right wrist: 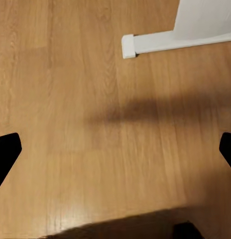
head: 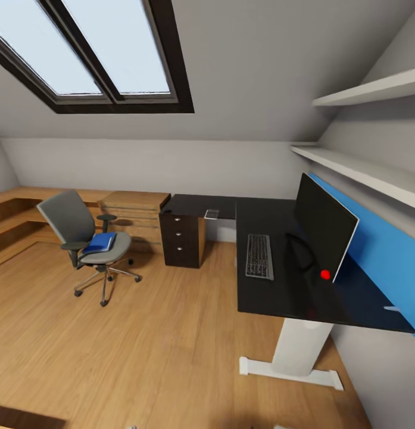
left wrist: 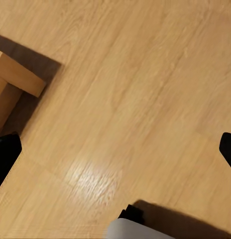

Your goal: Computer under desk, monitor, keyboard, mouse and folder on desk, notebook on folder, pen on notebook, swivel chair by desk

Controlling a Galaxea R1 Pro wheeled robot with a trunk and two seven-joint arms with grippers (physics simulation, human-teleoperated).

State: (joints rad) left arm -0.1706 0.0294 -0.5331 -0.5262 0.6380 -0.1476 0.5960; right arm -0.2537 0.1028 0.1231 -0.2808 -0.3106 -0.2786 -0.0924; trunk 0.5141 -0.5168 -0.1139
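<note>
Floor point(head: 171, 333) lies open between swivel chair point(head: 82, 238) and tabletop point(head: 272, 298); I see the blue folder point(head: 101, 242) flat on the seat, both jaws spread.

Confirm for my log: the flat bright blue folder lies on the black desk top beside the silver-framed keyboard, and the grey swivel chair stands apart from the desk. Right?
Not quite. The flat bright blue folder lies on the seat of the grey swivel chair, not on the black desk top. The silver-framed keyboard is on the desk, and the chair does stand apart from it. The head view shows this.
</note>
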